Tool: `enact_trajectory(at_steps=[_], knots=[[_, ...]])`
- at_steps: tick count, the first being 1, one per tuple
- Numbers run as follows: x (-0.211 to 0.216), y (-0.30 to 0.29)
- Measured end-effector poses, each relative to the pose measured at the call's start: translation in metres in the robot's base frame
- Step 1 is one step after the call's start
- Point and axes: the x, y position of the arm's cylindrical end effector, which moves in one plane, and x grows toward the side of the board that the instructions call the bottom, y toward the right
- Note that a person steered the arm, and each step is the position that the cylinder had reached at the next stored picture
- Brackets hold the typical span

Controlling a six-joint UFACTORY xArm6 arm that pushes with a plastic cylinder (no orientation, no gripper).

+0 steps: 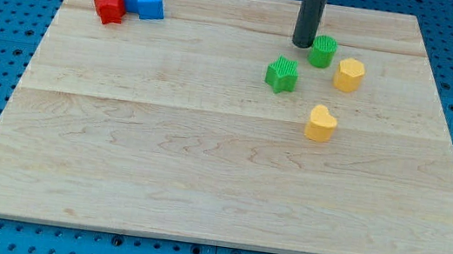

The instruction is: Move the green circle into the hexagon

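The green circle [323, 50] sits on the wooden board [205, 159] in the upper right part of the view. The yellow hexagon [349, 75] lies just to its right and a little lower, a small gap between them. My tip [302, 44] rests on the board right beside the green circle's left edge, touching it or nearly so. The dark rod rises from there out of the view's top.
A green star-shaped block [282, 74] lies below and left of the circle. A yellow heart-shaped block [321, 124] lies further down. At the top left, red blocks [109, 1] and blue blocks [142, 0] form a cluster.
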Motion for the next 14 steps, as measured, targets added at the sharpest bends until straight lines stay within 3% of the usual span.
enact_trajectory(at_steps=[3, 8, 11, 14], knots=[[-0.027, 0.016], [0.019, 0.022], [0.042, -0.065], [0.065, -0.073]])
